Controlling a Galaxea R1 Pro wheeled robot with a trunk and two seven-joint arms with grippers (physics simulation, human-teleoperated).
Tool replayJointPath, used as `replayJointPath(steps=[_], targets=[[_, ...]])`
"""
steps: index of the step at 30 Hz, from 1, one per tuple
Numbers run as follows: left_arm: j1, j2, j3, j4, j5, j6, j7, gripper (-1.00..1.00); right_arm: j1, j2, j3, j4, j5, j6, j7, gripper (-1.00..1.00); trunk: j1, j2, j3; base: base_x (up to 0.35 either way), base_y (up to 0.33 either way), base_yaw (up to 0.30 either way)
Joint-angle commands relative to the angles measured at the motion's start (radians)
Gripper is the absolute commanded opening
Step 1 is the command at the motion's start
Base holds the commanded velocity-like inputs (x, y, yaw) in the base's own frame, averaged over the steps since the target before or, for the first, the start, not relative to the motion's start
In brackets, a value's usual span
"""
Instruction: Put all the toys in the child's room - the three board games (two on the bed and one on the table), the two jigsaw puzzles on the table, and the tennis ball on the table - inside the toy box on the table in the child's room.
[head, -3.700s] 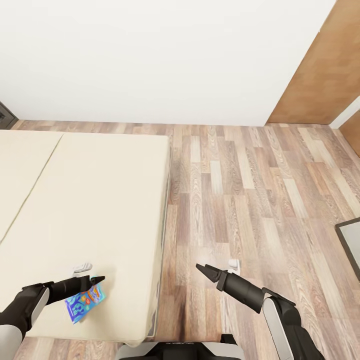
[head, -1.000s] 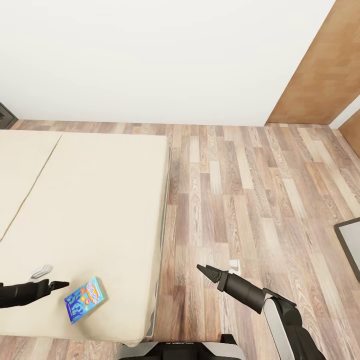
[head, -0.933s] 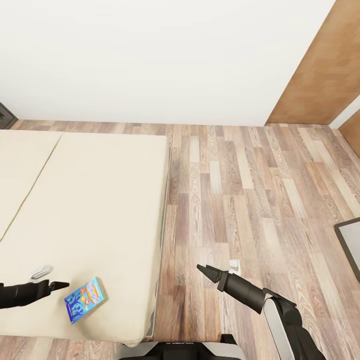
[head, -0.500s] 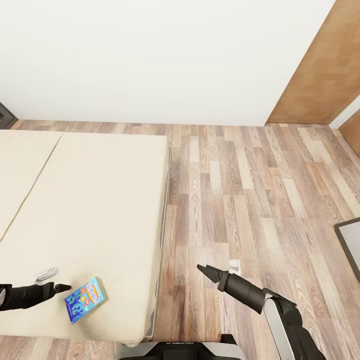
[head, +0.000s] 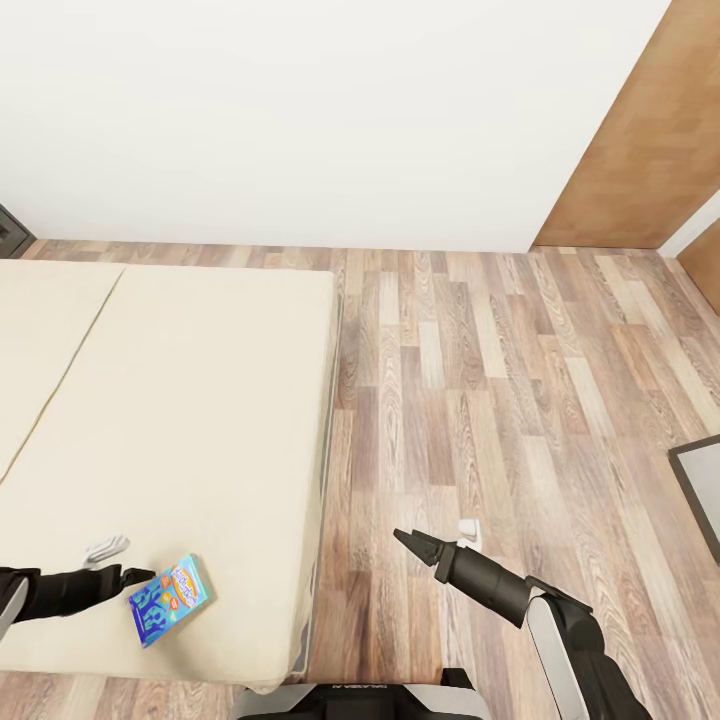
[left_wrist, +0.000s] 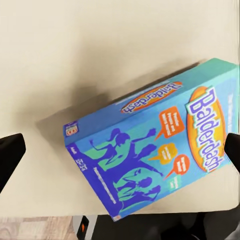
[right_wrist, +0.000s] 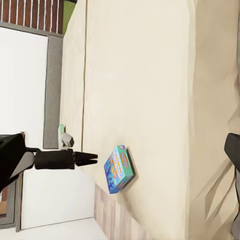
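the light-blue board game (head: 170, 598) lay flat on the bed (head: 190, 400), near the bed's near right corner, skewed to the mattress edge. the left tool (head: 140, 577) hovered just left of the box, tips right by its far-left long edge, no grip on it. in the left wrist view the box (left_wrist: 152, 140) sat between two dark fingertips (left_wrist: 10, 155) spread well wide, so that tool stood open and empty. the right tool (head: 408, 543) hung over the wood floor (head: 480, 380), well apart from the bed, fingers spread wide open and holding nothing.

for a clean pick, i'd say the left tool wanted to straddle the box's short span, square itself to that skew, sink low, then close on the two long edges. a thin flat box on a soft mattress could slide or tip if only a corner got pinched.
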Motion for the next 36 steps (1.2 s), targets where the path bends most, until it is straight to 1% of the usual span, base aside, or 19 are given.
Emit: replayJointPath(steps=[1, 4, 7, 14, 27, 36], targets=[[-0.001, -0.004, 0.004, 0.0, -0.002, 0.0, -0.004, 1.0, 0.0, 0.001, -0.002, 0.0, -0.003, 0.006, 0.002, 1.0, 0.0, 0.0, -0.001, 0.0, 0.0, 0.0], [-0.001, -0.017, 0.002, 0.005, -0.001, -0.036, -0.007, 1.0, 0.0, 0.001, -0.002, 0.0, -0.003, 0.006, 0.002, 1.0, 0.0, 0.0, -0.001, 0.0, 0.0, 0.0], [-0.001, -0.024, 0.0, 0.011, -0.001, -0.055, -0.01, 1.0, 0.0, 0.001, -0.002, 0.0, -0.003, 0.006, 0.002, 1.0, 0.0, 0.0, -0.001, 0.0, 0.0, 0.0], [-0.001, -0.029, -0.002, 0.015, -0.001, -0.068, -0.014, 1.0, 0.0, 0.001, -0.002, 0.0, -0.003, 0.006, 0.002, 1.0, 0.0, 0.0, -0.001, 0.0, 0.0, 0.0], [-0.001, -0.03, -0.001, 0.017, 0.0, -0.058, -0.013, 1.0, 0.0, 0.0, -0.002, 0.0, -0.003, 0.006, 0.002, 1.0, 0.0, 0.0, -0.001, 0.0, 0.0, 0.0], [-0.001, -0.03, 0.0, 0.018, 0.002, -0.009, -0.005, 1.0, 0.0, 0.001, -0.002, 0.0, -0.003, 0.006, 0.002, 1.0, 0.0, 0.0, -0.001, 0.0, 0.0, 0.0]])
